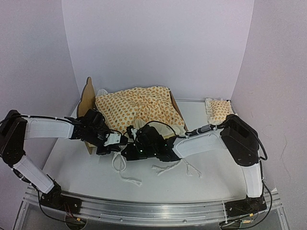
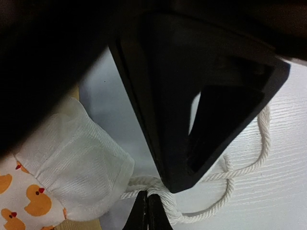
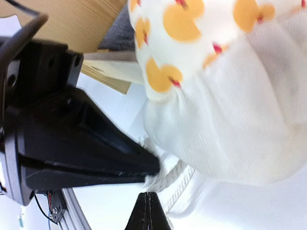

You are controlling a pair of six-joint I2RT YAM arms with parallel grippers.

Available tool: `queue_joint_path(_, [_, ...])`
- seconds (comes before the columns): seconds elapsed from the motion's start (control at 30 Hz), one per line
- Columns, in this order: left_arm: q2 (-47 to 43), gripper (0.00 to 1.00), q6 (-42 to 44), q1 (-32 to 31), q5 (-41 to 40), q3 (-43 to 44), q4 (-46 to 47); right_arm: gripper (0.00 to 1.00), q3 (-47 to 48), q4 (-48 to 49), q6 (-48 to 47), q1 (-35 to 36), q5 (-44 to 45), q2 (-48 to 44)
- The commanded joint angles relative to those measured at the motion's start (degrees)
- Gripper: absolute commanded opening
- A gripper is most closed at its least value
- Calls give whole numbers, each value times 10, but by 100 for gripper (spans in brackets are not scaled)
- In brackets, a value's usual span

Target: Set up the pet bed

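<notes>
On the white table (image 1: 81,177), back towards its left side, I have the pet bed (image 1: 87,98) standing with its scalloped headboard at the left end. Through the right wrist camera I see a plywood rail and a strip of its dark grey base. Lying in the bed and hiding most of it is the duck-print mattress cushion (image 1: 136,110), whose white ruffle (image 2: 81,158) spills over the bed's near edge.

Just off that near edge, both arms meet tip to tip. The left gripper (image 2: 147,201) is clenched on a white cord (image 2: 240,167) that runs out from under the ruffle; the strands bunch right at its fingertips. The right gripper (image 3: 149,203) faces it from the other side with its fingers pressed together. The cord sits directly at their tips, but the picture is soft there and I cannot say for certain that it is pinched between them.

In front of the bed, more loose cord ends (image 1: 125,175) trail across the table, one loop below the grippers and another further right. Well to the right of the bed, near the right wall, the small matching pillow (image 1: 219,110) lies flat on the table, apart from everything else.
</notes>
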Motion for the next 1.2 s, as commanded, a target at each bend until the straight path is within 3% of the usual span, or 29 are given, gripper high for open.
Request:
queue_joint_path(0.0, [38,0,15,1,-15,-16,45,0,-4,89,10,13,-39,-41])
queue_joint_path(0.2, [20,0,48,11,14,-33,7,0,-47,92,39,13,-5,-55])
queue_joint_path(0.5, [75,0,61,0,22,-49,89,0,-19,100,31,15,-26,-44])
queue_joint_path(0.7, [112,0,14,-20,47,-42,169,0,-21,86,76,15,-37,-8])
queue_joint_path(0.9, [135,0,20,-55,0,-65,208,11,-48,-3,77,17,2,-40])
queue_joint_path(1.03, [144,0,34,-56,-17,-72,217,32,-38,-89,55,16,13,-70])
queue_joint_path(1.17, [149,0,48,-63,-28,-79,224,34,-58,-121,51,15,43,-108])
